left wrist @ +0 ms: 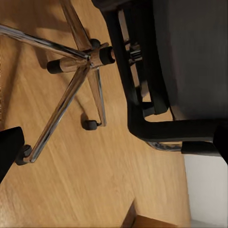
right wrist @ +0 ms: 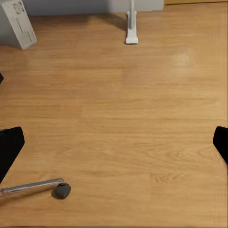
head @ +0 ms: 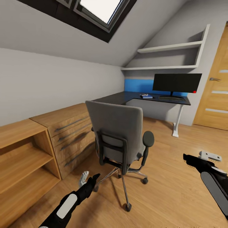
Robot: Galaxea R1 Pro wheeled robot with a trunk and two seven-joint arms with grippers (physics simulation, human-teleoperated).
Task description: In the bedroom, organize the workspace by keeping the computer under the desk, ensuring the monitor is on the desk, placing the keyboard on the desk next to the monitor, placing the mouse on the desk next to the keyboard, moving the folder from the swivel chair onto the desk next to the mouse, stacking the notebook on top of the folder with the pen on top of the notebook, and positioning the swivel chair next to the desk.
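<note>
Chair [head: 118, 133] at 12 o'clock, back turned; L tool [head: 89, 182] nearer, R tool [head: 190, 160] off at 3. Both tools apart, holding nothing.

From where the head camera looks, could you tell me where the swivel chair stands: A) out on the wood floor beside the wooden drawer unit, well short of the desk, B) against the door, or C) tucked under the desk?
A: the swivel chair stands on the open floor next to the wooden drawer unit, its back toward the camera, with the desk farther off behind it.
</note>
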